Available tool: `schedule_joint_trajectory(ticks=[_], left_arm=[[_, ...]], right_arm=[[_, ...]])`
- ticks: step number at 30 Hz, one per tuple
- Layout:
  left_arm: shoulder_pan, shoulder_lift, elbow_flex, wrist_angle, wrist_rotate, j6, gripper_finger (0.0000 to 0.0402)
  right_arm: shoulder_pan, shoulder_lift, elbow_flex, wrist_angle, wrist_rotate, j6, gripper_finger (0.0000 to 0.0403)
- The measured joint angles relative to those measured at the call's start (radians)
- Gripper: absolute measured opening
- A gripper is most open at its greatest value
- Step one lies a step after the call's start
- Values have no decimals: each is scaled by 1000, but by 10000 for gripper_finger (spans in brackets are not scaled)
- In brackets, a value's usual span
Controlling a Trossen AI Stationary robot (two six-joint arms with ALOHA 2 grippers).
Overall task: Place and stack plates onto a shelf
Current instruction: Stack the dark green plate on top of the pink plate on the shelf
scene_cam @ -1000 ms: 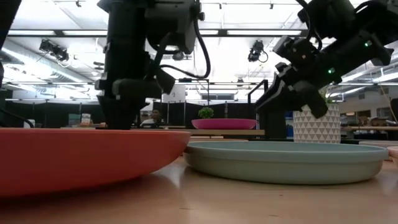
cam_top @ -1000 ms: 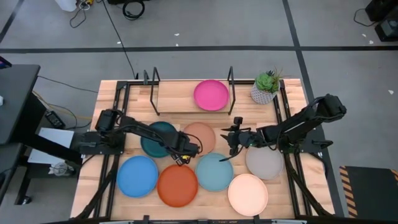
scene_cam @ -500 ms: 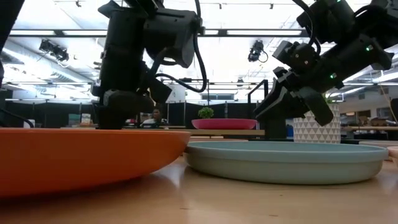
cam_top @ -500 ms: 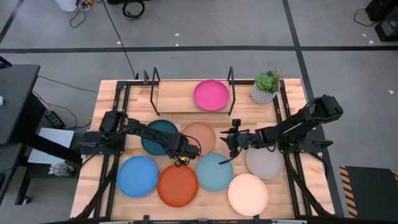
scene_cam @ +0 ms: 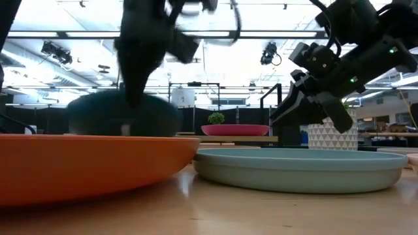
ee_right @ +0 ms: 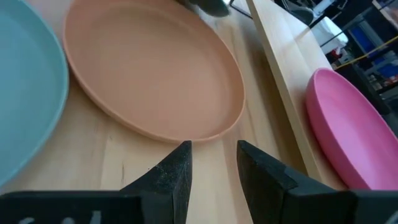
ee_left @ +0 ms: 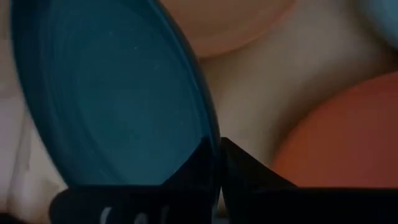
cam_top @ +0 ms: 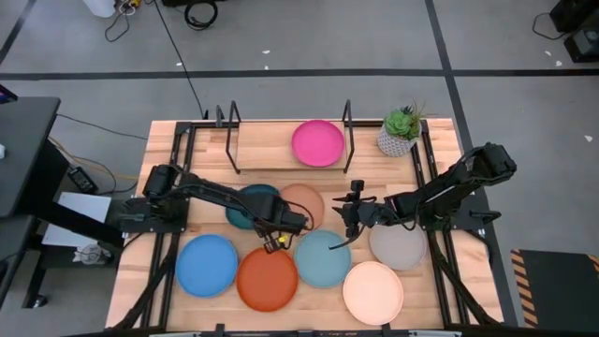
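Big open lab behind the wooden table, lights overhead, and things just got moving. A second ago the dark teal plate lay flat on the table; now my left gripper has it pinched by the rim, jaws nearly closed on the edge, and it's lifted and slid right, overlapping the peach plate. In the low view it's a blur off the surface, so the pick took. Next stop, I reckon, is the shelf at the far side, where the magenta plate already sits on the right half. My right gripper hangs partly open, holding nothing, just near the peach plate's right edge, probably next.
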Motion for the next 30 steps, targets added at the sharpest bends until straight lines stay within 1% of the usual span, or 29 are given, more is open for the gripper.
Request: schedule_joint_trajectory(ticks=[5,8,11,19,23,29,30], left_arm=[[1,-7,109,-60,17,160,16],[1,-7,160,-97,-2,263,16],[0,-7,182,-102,-82,382,16],[24,-7,186,-61,-312,825,23],[94,-7,186,25,-326,995,18],[244,2,186,166,-313,1173,19],[268,2,186,203,-297,1204,20]], right_arm=[[45,-6,0,-18,59,27,132],[70,-7,0,-31,93,58,132],[99,-8,0,-42,126,90,132],[173,-8,0,-70,122,166,132],[202,-8,0,-88,149,209,132],[245,-8,0,-107,201,240,132],[250,-8,0,-114,213,247,132]])
